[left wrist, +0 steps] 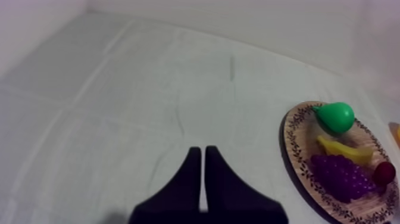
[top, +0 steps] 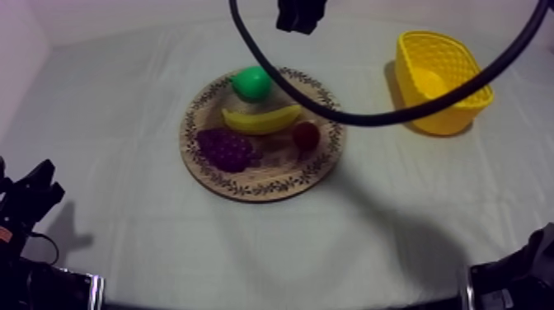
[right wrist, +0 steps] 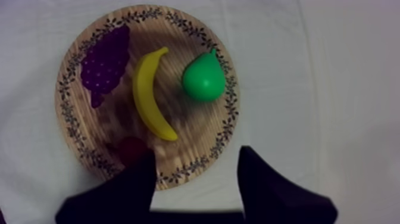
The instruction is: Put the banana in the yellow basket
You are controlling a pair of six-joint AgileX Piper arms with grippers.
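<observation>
The yellow banana (top: pixel 262 120) lies across the middle of the round wooden board (top: pixel 255 188), between a green pear (top: pixel 251 83) and purple grapes (top: pixel 227 148), with a small red fruit (top: pixel 306 134) at its right end. My right arm (top: pixel 300 15) hangs above the board's far side. Its gripper (right wrist: pixel 196 156) is open and empty, fingers apart over the board's rim (right wrist: pixel 178 36), beside the small red fruit (right wrist: pixel 131 149) and short of the banana (right wrist: pixel 149 95). My left gripper (left wrist: pixel 202 179) is shut on nothing, low over the cloth, left of the board (left wrist: pixel 296 128).
The yellow basket (top: pixel 441 78) stands empty at the back right of the table, well apart from the board. My left gripper (top: pixel 31 196) rests at the table's lower left. Bare cloth surrounds the board on all sides.
</observation>
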